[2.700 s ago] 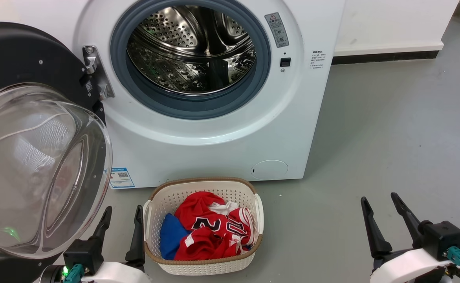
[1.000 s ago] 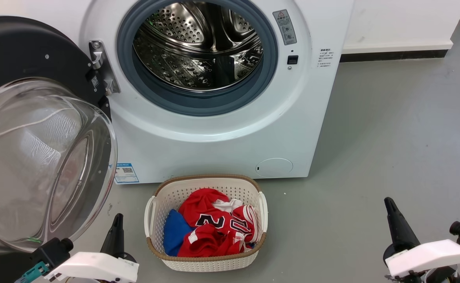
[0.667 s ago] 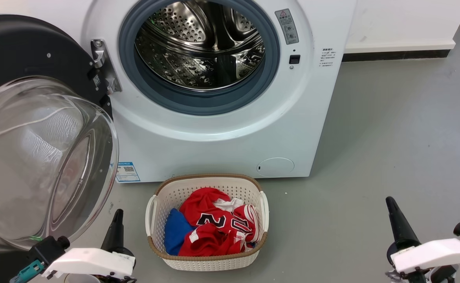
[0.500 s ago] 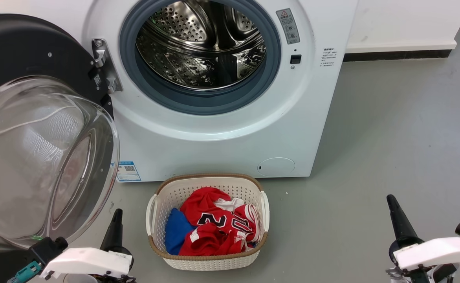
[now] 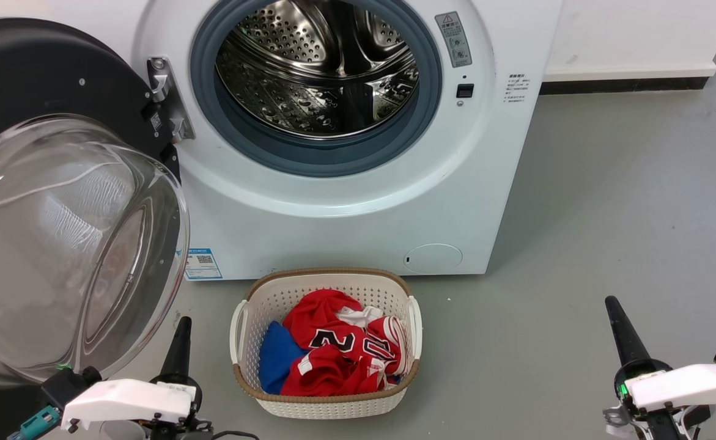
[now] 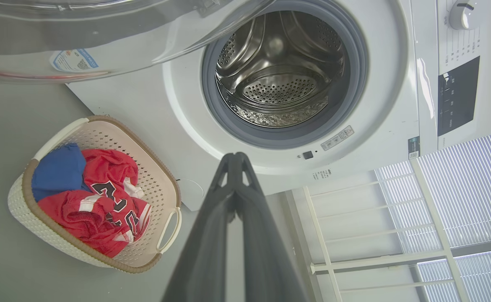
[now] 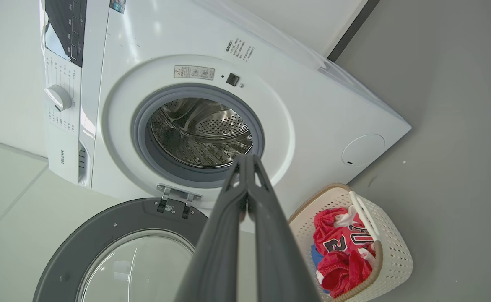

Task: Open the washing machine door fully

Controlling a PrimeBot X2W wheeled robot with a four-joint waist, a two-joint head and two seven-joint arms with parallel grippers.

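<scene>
The washing machine is a white front loader with its steel drum exposed. The washing machine door hangs swung out to the left on its hinge, and its clear glass bowl bulges toward me. My left gripper sits low on the left, just below the bowl and apart from it, shut on nothing. Low on the right, over the floor, my right gripper is also shut and holds nothing. In the wrist views the left gripper and the right gripper show their fingers pressed together. The door also appears in the right wrist view.
A white laundry basket with red and blue clothes stands on the grey floor in front of the machine, between my two grippers. Open floor stretches to the right. A white wall with a dark skirting runs behind.
Both grippers have gone from open to shut and have rolled sideways since the earliest frame. The camera has shifted a little. The door keeps its place against the machine.
</scene>
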